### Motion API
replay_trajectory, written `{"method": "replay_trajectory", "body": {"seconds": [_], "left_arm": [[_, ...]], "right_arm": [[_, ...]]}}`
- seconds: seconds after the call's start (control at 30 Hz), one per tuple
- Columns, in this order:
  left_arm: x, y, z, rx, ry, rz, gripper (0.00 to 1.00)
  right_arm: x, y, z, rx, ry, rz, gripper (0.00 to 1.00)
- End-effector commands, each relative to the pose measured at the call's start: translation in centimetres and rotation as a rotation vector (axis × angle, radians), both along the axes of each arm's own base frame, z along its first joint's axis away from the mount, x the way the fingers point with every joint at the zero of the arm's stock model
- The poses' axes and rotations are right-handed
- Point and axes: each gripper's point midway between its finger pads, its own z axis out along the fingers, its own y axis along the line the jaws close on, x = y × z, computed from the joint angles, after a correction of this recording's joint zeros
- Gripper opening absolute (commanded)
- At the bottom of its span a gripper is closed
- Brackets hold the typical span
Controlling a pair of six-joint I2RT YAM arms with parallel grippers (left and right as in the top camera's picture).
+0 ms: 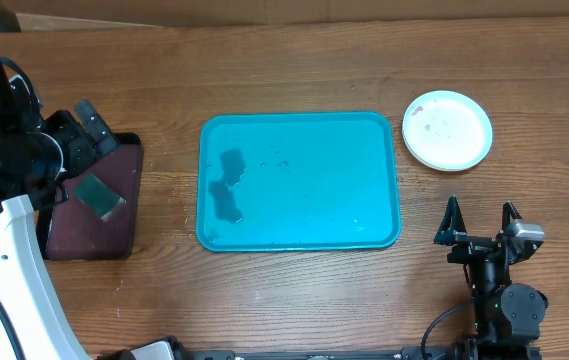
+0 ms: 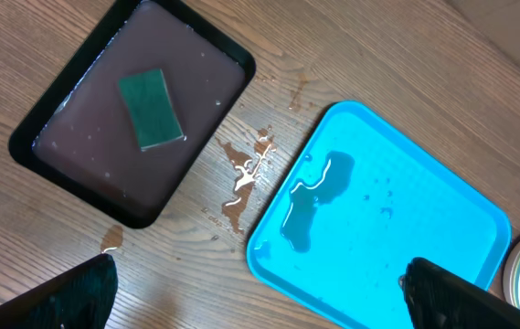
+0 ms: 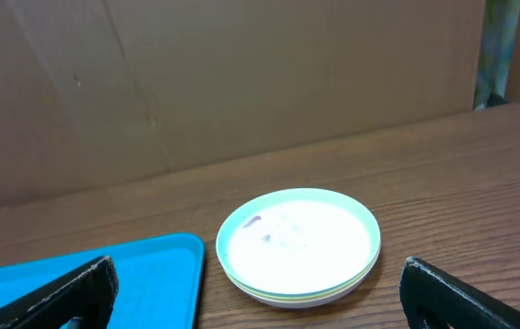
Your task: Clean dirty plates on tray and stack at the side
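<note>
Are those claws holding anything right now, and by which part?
Nothing is held: the left gripper and the right gripper both stand open and empty.

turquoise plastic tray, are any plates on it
No, the turquoise rectangular plastic tray holds only a water puddle; the stacked round white plates sit on the wooden table beside it.
</note>
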Motion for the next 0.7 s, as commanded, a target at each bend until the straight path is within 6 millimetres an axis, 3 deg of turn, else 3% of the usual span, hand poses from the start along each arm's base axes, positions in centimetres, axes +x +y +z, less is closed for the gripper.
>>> {"method": "replay_trajectory", "body": {"seconds": [0.0, 0.1, 0.23, 0.47, 0.67], "left_arm": [[-0.4, -0.2, -0.1, -0.003, 0.015, 0.002, 1.00], [-0.7, 0.4, -0.3, 0.023, 0.035, 0.017, 1.00], [-1.1, -1.0, -1.4, 0.050, 0.089, -0.094, 1.00], [2.4, -5.6, -3.7, 0.177, -0.063, -0.374, 1.00], [2.2, -6.0, -9.1, 0.205, -0.143, -0.393, 1.00]], "right_arm": [[0.0, -0.3, -0.1, -0.008, -0.005, -0.014, 1.00], [0.0, -0.3, -0.1, -0.008, -0.005, -0.014, 1.00], [0.0, -0.3, -0.1, -0.008, -0.005, -0.014, 1.00], [0.0, -0.3, -0.1, -0.008, -0.005, -0.014, 1.00], [0.0, -0.3, -0.1, -0.008, -0.005, -0.014, 1.00]]}}
